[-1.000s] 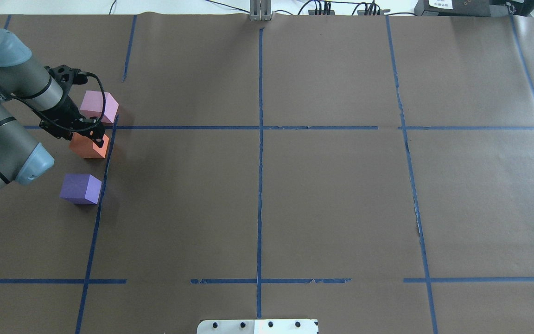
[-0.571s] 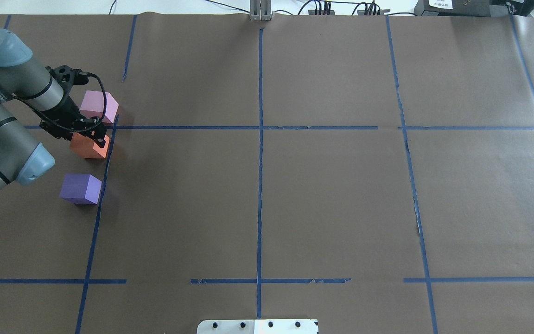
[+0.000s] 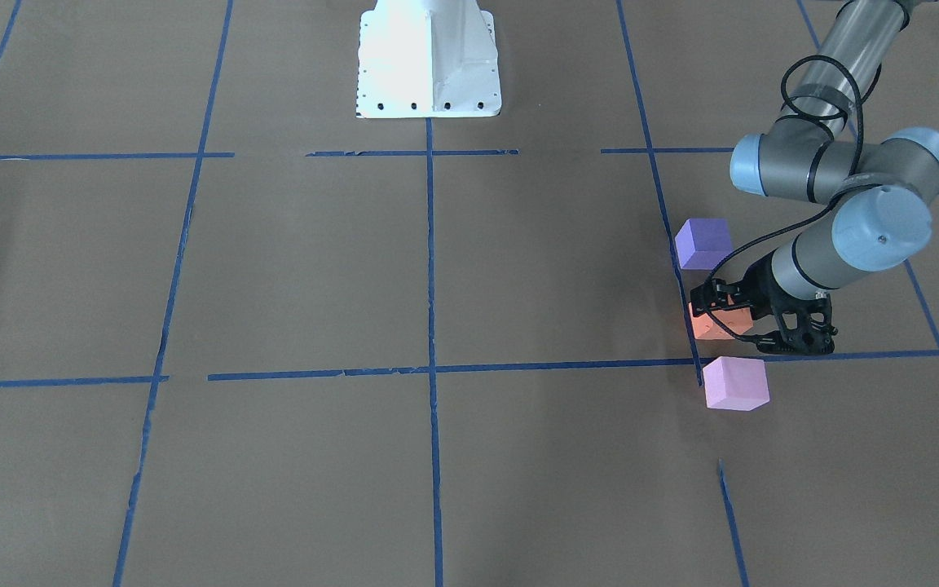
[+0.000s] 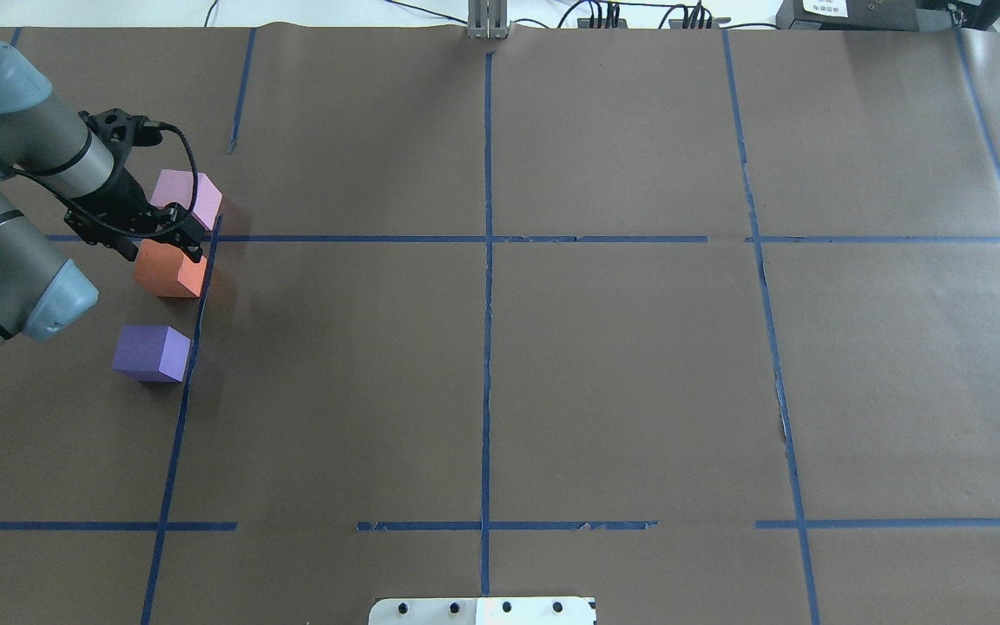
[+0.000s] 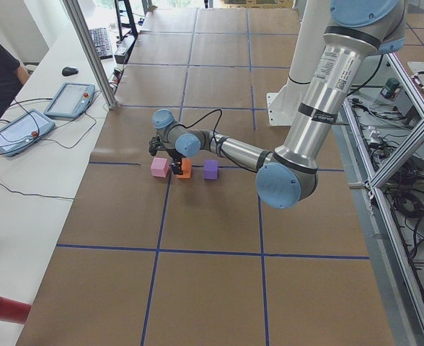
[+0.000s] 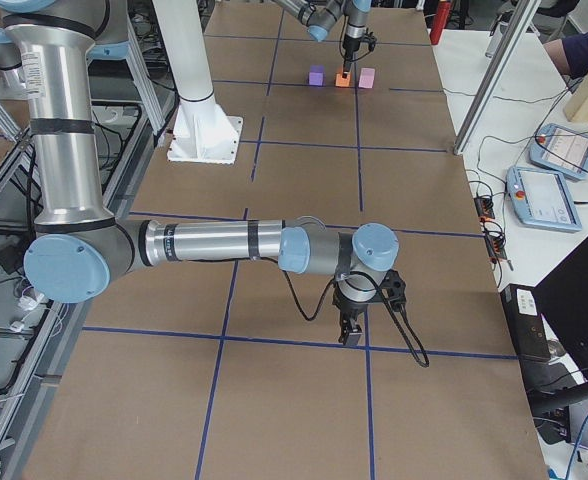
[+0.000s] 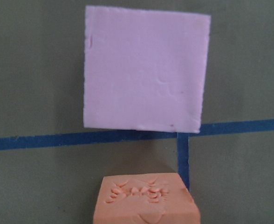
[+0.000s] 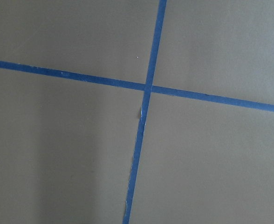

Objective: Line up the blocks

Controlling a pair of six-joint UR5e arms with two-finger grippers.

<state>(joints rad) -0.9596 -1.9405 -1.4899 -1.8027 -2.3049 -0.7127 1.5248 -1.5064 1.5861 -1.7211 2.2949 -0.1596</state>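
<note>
Three blocks sit in a row along a blue tape line at the table's left. The pink-lilac block (image 4: 187,198) is farthest, the orange block (image 4: 172,271) in the middle, the violet-purple block (image 4: 151,351) nearest. They also show in the front view as pink (image 3: 734,383), orange (image 3: 718,324) and purple (image 3: 703,242). My left gripper (image 4: 161,246) hovers just above the orange block's far edge, its fingers spread wider than the block, holding nothing. The left wrist view shows the pink block (image 7: 146,70) and the orange block's dented top (image 7: 144,200). My right gripper (image 6: 351,337) points down at bare paper; I cannot tell whether it is open.
Brown paper with a blue tape grid (image 4: 487,239) covers the table. The white robot base (image 3: 429,61) stands at the near edge. A side desk with tablets (image 5: 68,101) and cables lies beyond the far edge.
My left gripper has lifted and drawn back off the orange block, whose top now shows more. The three blocks have not moved.
</note>
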